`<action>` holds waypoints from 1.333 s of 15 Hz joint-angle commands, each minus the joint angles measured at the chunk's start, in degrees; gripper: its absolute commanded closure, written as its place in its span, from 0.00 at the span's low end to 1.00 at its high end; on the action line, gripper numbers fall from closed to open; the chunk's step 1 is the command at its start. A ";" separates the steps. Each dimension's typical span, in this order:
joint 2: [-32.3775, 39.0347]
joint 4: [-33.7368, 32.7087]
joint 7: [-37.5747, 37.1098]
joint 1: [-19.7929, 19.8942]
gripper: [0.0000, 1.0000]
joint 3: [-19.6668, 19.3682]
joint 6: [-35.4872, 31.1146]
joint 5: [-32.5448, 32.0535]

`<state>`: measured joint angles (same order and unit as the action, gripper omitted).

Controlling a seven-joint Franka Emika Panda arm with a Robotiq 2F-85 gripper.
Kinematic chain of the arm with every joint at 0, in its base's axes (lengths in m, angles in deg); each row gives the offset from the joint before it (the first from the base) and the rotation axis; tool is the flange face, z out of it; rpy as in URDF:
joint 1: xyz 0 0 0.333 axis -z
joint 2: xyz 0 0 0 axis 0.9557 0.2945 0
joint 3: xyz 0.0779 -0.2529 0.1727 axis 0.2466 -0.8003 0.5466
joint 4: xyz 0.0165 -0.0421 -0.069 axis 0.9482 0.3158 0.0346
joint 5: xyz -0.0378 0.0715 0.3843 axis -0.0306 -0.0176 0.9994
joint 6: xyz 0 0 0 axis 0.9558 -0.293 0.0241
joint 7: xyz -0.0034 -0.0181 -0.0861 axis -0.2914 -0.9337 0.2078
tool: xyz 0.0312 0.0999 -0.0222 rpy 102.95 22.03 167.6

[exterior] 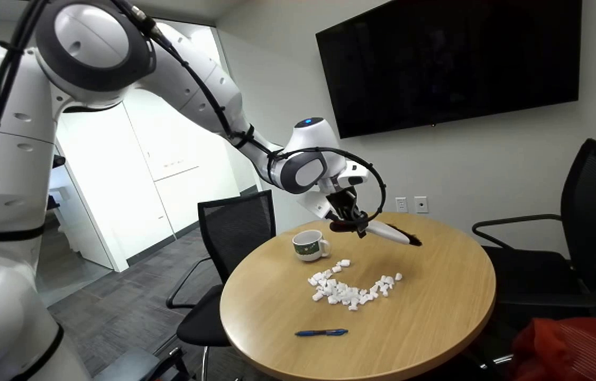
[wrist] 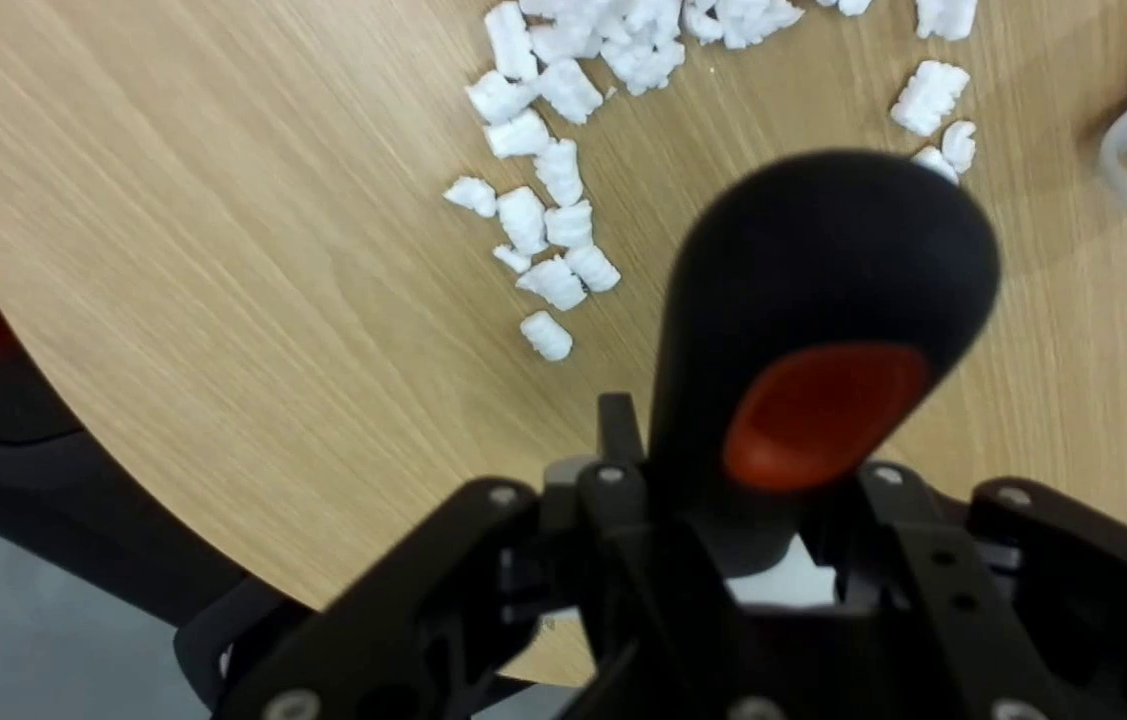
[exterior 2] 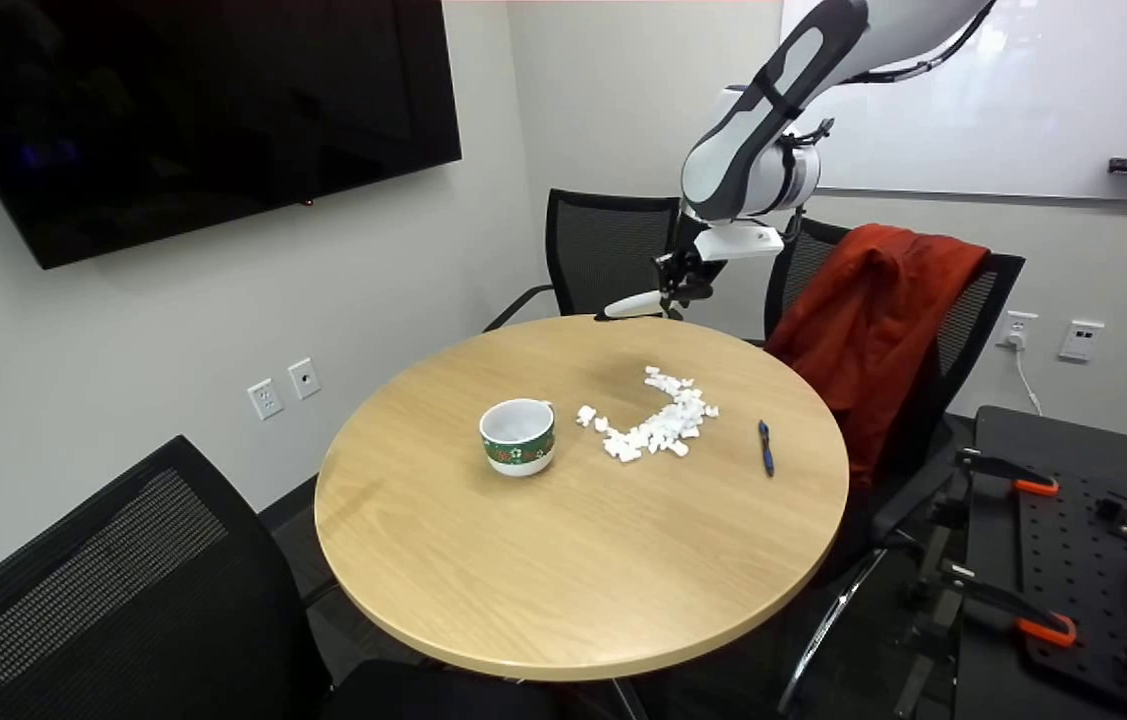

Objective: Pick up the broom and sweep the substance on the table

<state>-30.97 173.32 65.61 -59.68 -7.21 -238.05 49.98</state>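
Note:
The broom's white head (exterior: 386,231) with dark bristles shows in both exterior views (exterior 2: 635,305). Its black handle with a red patch (wrist: 823,240) fills the middle of the wrist view. My gripper (exterior: 357,225) is shut on the handle and holds the broom above the far part of the round tan table (exterior: 424,317), away from the robot's base. The substance (exterior: 333,288), many white crumb-like pieces, lies in a curved patch on the table in both exterior views (exterior 2: 668,425) and in the wrist view (wrist: 523,220). The broom is apart from the pieces.
A white and green mug (exterior: 308,246) stands beside the patch, also in an exterior view (exterior 2: 517,437). A blue pen (exterior: 321,332) lies on the patch's other side. Black chairs (exterior: 237,233) surround the table; one bears a red jacket (exterior 2: 873,330). A screen (exterior: 451,63) hangs on the wall.

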 commanded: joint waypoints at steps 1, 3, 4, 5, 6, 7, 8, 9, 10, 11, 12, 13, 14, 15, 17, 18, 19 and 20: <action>5.07 -6.39 2.62 3.26 0.87 3.16 1.84 2.59; 7.22 -8.37 2.10 3.44 0.87 3.20 3.00 1.76; 7.91 -8.95 1.68 3.21 0.87 2.89 3.62 1.24; 8.83 -9.72 1.10 2.70 0.87 2.32 4.19 0.65; 9.46 -10.25 0.92 2.51 0.87 2.16 4.66 0.41; 10.04 -10.65 0.66 2.16 0.87 1.88 5.25 0.03; 10.46 -10.97 0.34 1.78 0.87 1.56 5.94 -0.39; 10.78 -11.14 0.16 1.46 0.87 1.33 6.43 -0.76; 10.87 -11.10 -0.51 0.78 0.87 0.70 7.22 -1.40; 10.97 -10.99 -1.25 0.01 0.87 -0.03 7.97 -2.15; 10.75 -10.64 -1.85 -0.70 0.87 -0.69 8.85 -2.95; 10.59 -10.33 -2.38 -1.47 0.87 -1.41 9.53 -3.72; 10.25 -9.88 -3.01 -2.26 0.87 -2.11 10.35 -4.54; 9.66 -9.10 -4.05 -3.20 0.87 -2.94 10.98 -5.52; 8.52 -7.71 -5.69 -4.98 0.87 -4.29 12.71 -7.28; 8.07 -7.19 -6.47 -5.76 0.87 -4.78 13.71 -8.07; 7.34 -6.30 -6.97 -6.49 0.87 -5.13 14.65 -8.83; 6.68 -5.67 -6.98 -6.90 0.87 -5.08 16.03 -9.32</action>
<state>-20.22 164.19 60.90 -64.44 -11.04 -225.98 42.85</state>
